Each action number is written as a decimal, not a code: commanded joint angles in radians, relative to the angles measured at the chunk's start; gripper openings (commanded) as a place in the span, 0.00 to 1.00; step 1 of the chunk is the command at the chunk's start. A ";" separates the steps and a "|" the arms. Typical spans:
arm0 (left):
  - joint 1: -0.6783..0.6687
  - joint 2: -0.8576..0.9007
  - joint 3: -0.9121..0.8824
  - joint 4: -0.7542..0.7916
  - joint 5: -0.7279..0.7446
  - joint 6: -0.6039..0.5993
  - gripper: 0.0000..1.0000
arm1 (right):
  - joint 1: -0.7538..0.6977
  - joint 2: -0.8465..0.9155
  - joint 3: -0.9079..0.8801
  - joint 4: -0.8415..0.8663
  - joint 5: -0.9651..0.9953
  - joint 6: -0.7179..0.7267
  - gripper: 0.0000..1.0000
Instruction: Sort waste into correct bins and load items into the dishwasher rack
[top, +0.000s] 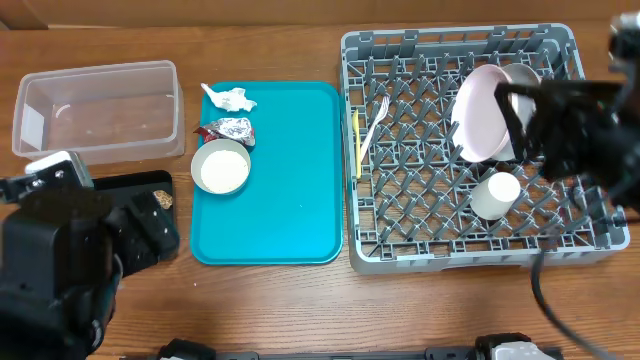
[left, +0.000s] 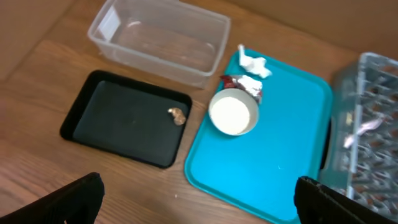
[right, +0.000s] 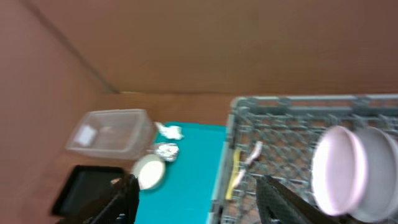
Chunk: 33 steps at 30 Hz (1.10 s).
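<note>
Okay, so the dishwasher rack (top: 400, 215) sits on the right side of the table (top: 450, 310) and it's already got stuff in it. Two plates (top: 484, 112) stand on edge side by side near the back right, and the cup (top: 495, 195) sits among the pegs a bit closer to me. The yellow spoon (top: 357, 145) lies along the rack's left wall, with the white fork (top: 375, 120) at an angle just beside it. Left of the rack is the teal tray (top: 290, 200), and the waste is bunched at its far left corner. The paper scrap (top: 228, 98) is at the back, the foil wrapper (top: 230, 130) is right in front of it, and the bowl (top: 220, 167) touches or nearly touches the foil. The bowl looks white inside, but I can't tell from here if that's rice. Further left are the clear tub (top: 95, 105) at the back and the black tray (left: 124, 118) in front of it, with the brown lump (left: 177, 115) lying near the tray's right edge. My left gripper (left: 199, 180) hangs above the black tray's near side, fingers spread wide with nothing between them. My right gripper (right: 196, 180) hovers over the rack's right side, fingers parted and empty.
</note>
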 joint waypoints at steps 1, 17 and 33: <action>-0.006 0.042 -0.068 0.039 -0.046 -0.046 1.00 | 0.004 0.019 -0.002 -0.056 -0.117 0.001 0.65; 0.006 0.686 -0.371 0.585 0.243 0.257 0.83 | 0.004 0.151 -0.413 -0.116 -0.103 0.001 0.70; 0.049 0.958 -0.371 0.719 0.335 0.291 0.45 | 0.004 -0.239 -0.475 0.046 0.118 0.002 0.68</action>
